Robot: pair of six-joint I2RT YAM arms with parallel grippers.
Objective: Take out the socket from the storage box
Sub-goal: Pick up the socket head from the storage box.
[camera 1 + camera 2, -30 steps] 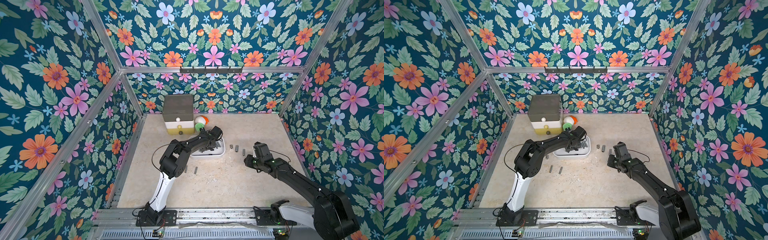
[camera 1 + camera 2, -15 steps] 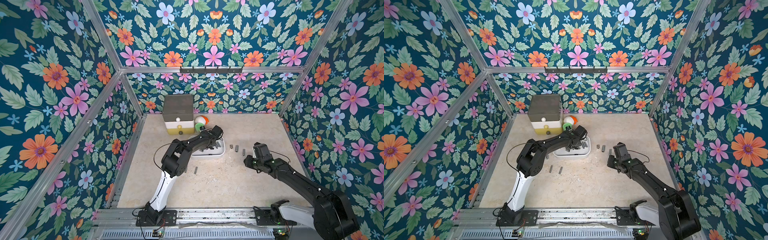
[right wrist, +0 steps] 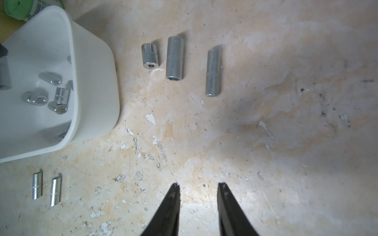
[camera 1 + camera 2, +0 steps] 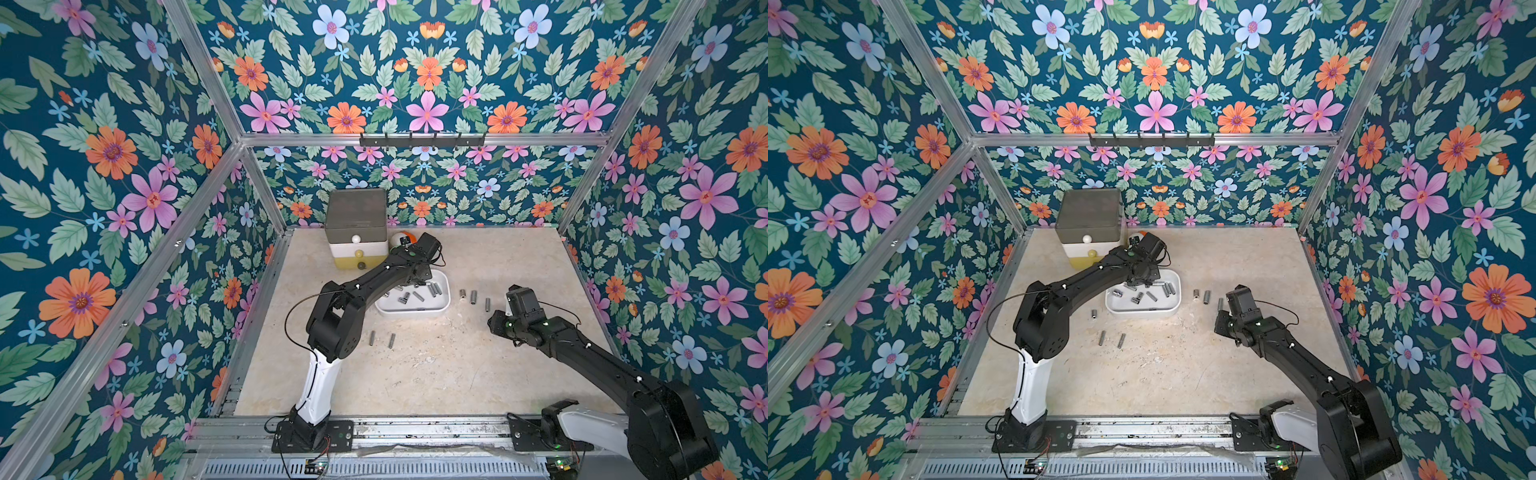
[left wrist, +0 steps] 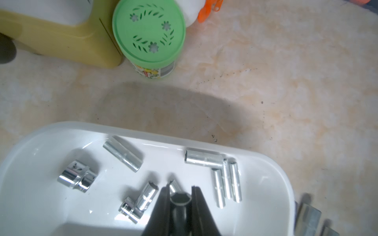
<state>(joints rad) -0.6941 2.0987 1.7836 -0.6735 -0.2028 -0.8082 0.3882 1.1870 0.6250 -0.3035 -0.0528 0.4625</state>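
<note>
Left wrist view: we see the left hand [image 5: 180,189] closed narrowly on a socket [image 5: 181,200]. Its two black fingers [image 5: 163,204] press either side of the barrel, and the hexagonal mouth faces the camera. The held socket sits over the inside of the storage box [image 5: 61,129] (a shallow white tub). It hangs clear above the box floor. Other sockets [image 5: 122,156] lie around it in the box, among them a stubby one and three slim ones side by side. Beyond the box rim a green-lidded jar [image 5: 149,30] stands just beside the yellow base of the drawer tower [image 5: 61,40].

In a top view the box lies near the middle of the worktop [image 4: 415,374], nearer its far edge, with the tower against that edge towards the left corner.

The right hand [image 3: 198,187] stands partly open and empty above bare worktop. Three loose sockets [image 3: 174,58] lie in a row on the worktop beside the box, apart from it. Two slim sockets [image 3: 46,189] lie side by side on the worktop off another side of the box.
</note>
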